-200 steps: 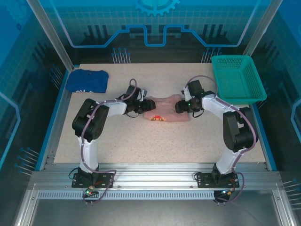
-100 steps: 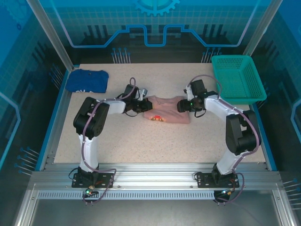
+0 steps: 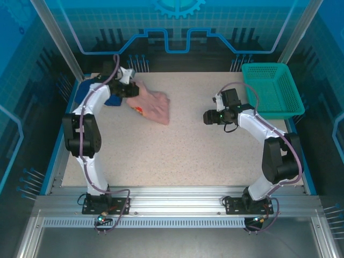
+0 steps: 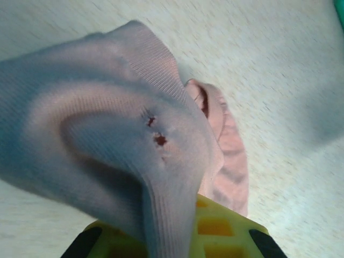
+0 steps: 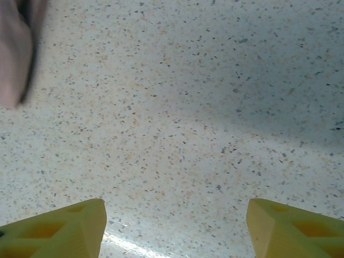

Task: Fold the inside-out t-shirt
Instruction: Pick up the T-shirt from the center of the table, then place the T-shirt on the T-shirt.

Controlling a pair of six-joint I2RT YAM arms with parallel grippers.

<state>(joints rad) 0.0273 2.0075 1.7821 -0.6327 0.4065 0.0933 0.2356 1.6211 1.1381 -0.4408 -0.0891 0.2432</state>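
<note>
Fold judged finished: left fingers (image 4: 215, 231) clamp shut on the folded t-shirt (image 3: 153, 106) at the far-left of the surface (image 3: 177, 156), beside a dark blue garment (image 3: 86, 92), while right fingers (image 5: 59, 228) stand wide and empty.

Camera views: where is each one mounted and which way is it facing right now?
Top external: above and behind the bases, looking down on the table; both arms, left gripper, right gripper.
Left wrist: on the left arm, looking past its yellow fingers at the gripped t-shirt.
Right wrist: on the right arm, looking down at the table between its open fingers.
Shared: the t-shirt shows in all three.
</note>
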